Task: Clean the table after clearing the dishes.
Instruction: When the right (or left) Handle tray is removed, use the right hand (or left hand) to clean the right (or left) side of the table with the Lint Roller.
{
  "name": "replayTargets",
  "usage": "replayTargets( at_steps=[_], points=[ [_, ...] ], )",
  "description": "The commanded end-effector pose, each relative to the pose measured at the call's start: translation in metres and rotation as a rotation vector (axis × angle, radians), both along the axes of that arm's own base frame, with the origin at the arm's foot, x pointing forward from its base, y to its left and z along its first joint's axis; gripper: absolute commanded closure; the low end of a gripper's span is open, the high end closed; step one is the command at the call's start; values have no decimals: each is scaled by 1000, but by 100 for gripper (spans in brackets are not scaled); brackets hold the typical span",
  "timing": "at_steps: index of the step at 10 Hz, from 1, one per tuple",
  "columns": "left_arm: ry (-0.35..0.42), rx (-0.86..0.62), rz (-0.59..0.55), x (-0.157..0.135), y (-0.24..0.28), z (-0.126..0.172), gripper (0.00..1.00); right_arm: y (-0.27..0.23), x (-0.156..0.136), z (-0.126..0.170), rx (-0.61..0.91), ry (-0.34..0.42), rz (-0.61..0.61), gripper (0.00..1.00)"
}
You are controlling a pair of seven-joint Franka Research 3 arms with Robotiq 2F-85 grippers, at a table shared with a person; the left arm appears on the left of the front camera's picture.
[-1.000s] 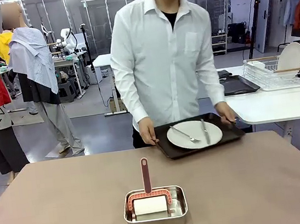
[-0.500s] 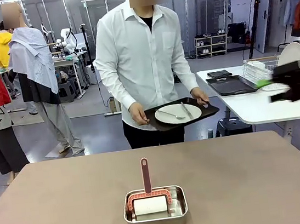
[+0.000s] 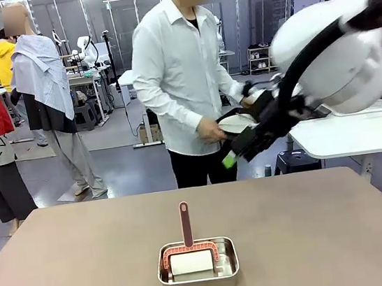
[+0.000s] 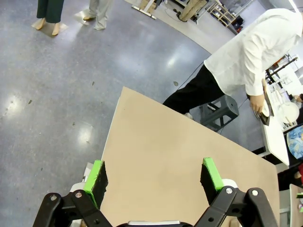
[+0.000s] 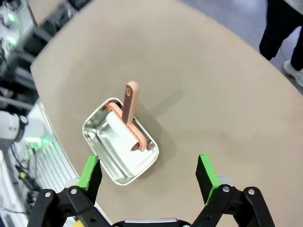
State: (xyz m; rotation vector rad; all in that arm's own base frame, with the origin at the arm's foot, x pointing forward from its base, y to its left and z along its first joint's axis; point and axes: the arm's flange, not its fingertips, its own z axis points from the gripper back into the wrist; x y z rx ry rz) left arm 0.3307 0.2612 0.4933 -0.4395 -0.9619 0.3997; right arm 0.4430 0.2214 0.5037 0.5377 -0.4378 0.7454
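The brownish table point(image 3: 86, 255) carries a small steel pan point(image 3: 198, 267) holding a white cleaning roller with a salmon handle point(image 3: 185, 225). A person in a white shirt stands beyond the far edge, turned sideways, carrying a white plate point(image 3: 236, 122), one of the dishes; my right arm hides most of it. My right gripper point(image 3: 234, 153) hangs open in the air above the far side of the table. From its wrist, the open right gripper point(image 5: 147, 177) looks down on the pan point(image 5: 120, 142) and roller handle point(image 5: 129, 101). My left gripper point(image 4: 154, 182) is open above the table point(image 4: 180, 165).
A smaller white table point(image 3: 345, 138) stands at the back right, behind my right arm. Other people stand on the floor at the far left. The person carrying the dishes point(image 4: 246, 56) stands by a stool at the table's far edge.
The person lifted the tray with the plate off the table and turned away toward the white table. My right arm swung in from the right, over the table's far side.
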Motion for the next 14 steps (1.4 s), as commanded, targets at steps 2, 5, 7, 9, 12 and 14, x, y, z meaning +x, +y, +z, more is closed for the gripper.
replayTargets(
  at_steps=[2,5,7,9,12,14],
  points=[
    [4,-2,-13,-1,1,3,0,26,14,-20,-96,-7,38,0],
    [4,-2,-13,-1,1,3,0,18,4,-16,-54,-7,29,0],
    [4,-2,-13,-1,1,3,0,18,4,-16,-54,-7,29,0],
    [4,-2,-13,-1,1,3,0,15,10,-15,-69,-20,34,0],
    [4,-2,-13,-1,1,3,0,93,40,11,-287,-91,388,0],
    [4,-2,-13,-1,1,3,0,149,56,21,-431,-104,591,0]
  ],
)
